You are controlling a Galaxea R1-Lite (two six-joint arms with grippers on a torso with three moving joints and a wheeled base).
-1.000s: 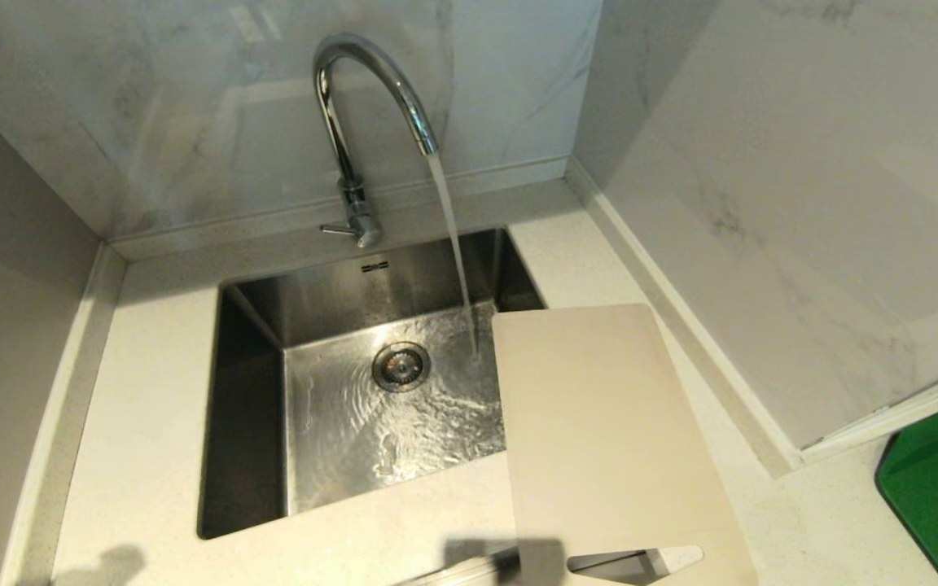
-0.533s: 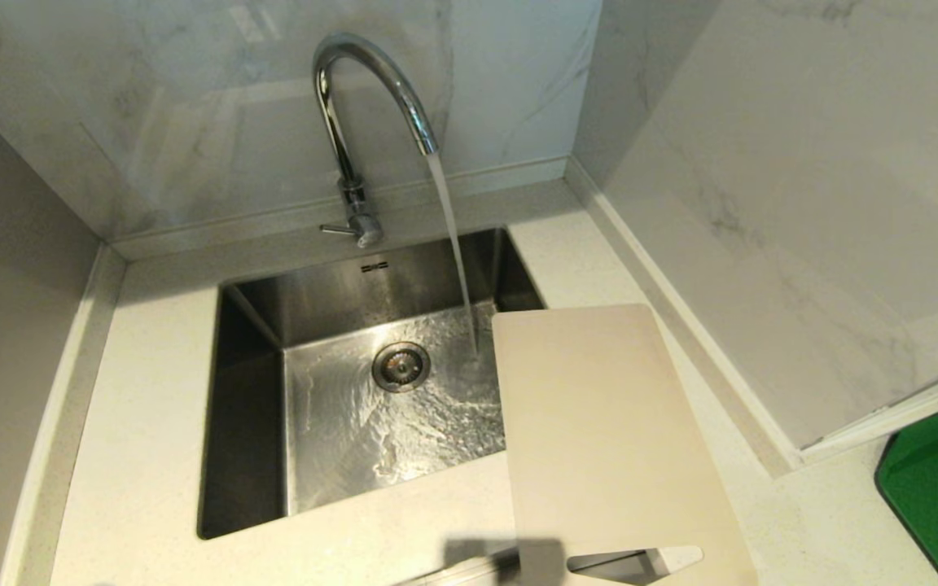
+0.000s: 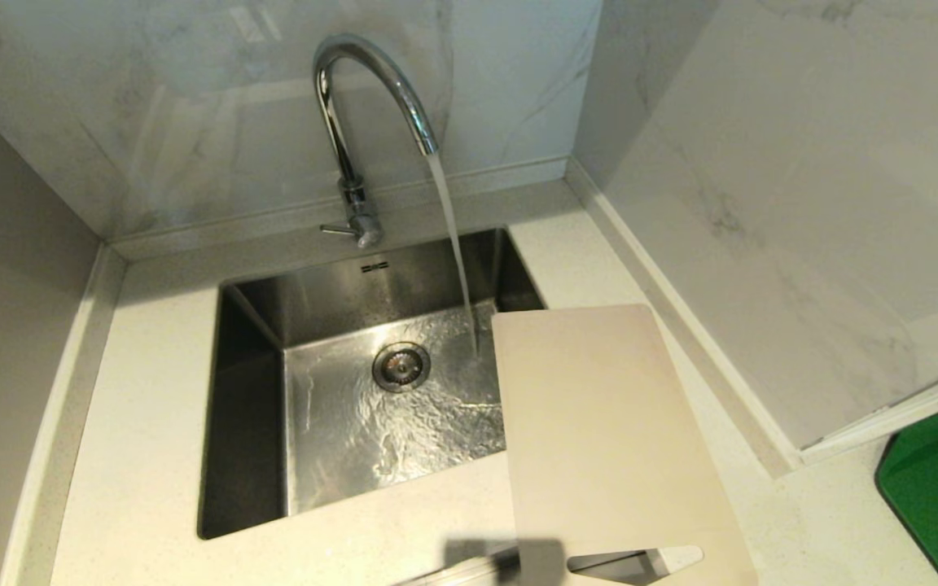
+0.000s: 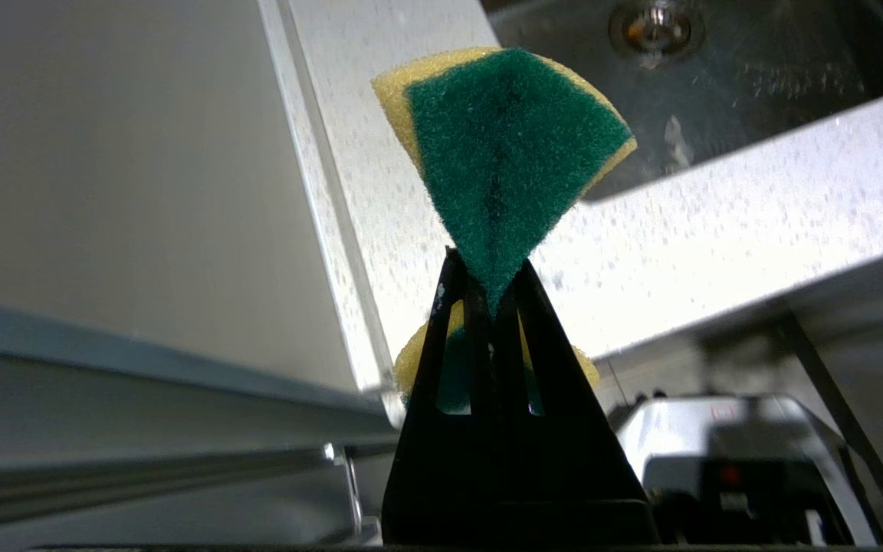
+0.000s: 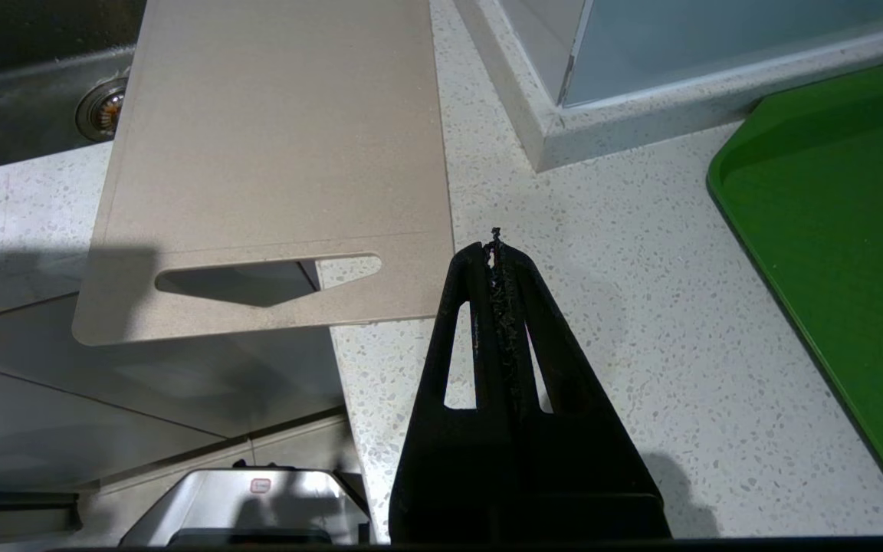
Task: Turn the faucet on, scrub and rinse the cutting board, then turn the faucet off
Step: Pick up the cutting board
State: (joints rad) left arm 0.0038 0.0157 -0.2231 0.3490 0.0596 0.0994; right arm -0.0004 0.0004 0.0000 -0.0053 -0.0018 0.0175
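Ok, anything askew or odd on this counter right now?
Yes: the cutting board lies askew, its far corner jutting over the sink and its handle end overhanging the counter's front edge. The faucet is running, but its stream lands in the basin beside the board. The left gripper pinches a folded sponge.

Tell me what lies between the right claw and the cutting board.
Only bare speckled countertop: in the right wrist view the shut right claw hangs beside the cutting board near its handle end.

open sink point(image 3: 249, 423) left, cutting board point(image 3: 607, 439) covering right edge, faucet point(image 3: 363, 89) arching behind
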